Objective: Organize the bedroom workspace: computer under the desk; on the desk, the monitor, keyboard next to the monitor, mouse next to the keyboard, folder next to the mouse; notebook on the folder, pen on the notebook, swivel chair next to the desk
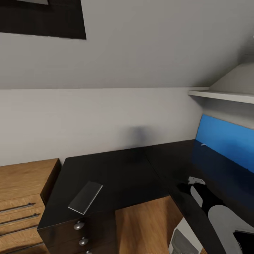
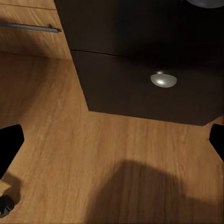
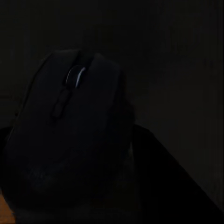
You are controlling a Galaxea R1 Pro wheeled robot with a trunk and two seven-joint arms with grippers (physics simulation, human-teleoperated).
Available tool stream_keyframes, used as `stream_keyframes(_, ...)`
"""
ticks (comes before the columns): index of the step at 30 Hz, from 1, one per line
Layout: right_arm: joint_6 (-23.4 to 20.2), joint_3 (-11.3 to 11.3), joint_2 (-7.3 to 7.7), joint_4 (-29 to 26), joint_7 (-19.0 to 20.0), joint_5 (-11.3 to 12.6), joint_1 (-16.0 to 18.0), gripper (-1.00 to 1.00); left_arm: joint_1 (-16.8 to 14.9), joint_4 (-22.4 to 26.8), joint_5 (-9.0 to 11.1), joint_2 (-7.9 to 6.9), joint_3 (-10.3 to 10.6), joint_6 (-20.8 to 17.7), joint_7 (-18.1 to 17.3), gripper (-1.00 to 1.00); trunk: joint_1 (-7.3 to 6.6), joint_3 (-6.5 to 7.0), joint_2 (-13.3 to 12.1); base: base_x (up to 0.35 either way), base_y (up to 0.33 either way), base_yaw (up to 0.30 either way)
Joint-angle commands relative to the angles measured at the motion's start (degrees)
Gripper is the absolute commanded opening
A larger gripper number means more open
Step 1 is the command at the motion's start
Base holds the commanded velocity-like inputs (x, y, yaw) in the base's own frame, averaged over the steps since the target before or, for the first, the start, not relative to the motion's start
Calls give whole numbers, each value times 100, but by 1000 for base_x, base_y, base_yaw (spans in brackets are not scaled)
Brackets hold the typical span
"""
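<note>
Black and close before my right wrist camera, the mouse (image 3: pixel 70 135) looks pinched in my right gripper, while my left gripper's fingertips (image 2: pixel 9 144) hang spread wide over wooden floor (image 2: pixel 93 154) beside the desk (image 1: pixel 116 173).

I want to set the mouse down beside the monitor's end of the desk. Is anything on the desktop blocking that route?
Nothing visible blocks it. The mouse sits close to the right wrist camera. On the desk, the flat grey slab lies far off near the drawer corner, away from the blue panel.
</note>
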State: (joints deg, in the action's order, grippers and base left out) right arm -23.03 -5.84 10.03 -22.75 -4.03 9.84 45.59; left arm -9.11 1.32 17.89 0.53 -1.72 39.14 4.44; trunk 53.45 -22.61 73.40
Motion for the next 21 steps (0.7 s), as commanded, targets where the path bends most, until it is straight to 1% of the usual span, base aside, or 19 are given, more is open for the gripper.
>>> stream_keyframes(1,-26,-4,-1,-10,-45,80,2,-100,-3,0,-32,1,-13,15,31,100,0,-7,4,0,0,-253)
stream_keyframes(16,-31,10,-1,-10,-38,81,2,-100,-3,0,-32,8,-14,15,31,100,0,-7,4,-2,-1,-258)
stream_keyframes(21,-42,26,-1,-10,-34,79,2,-100,-3,0,-32,9,-13,27,31,100,0,-7,4,-163,-84,-236)
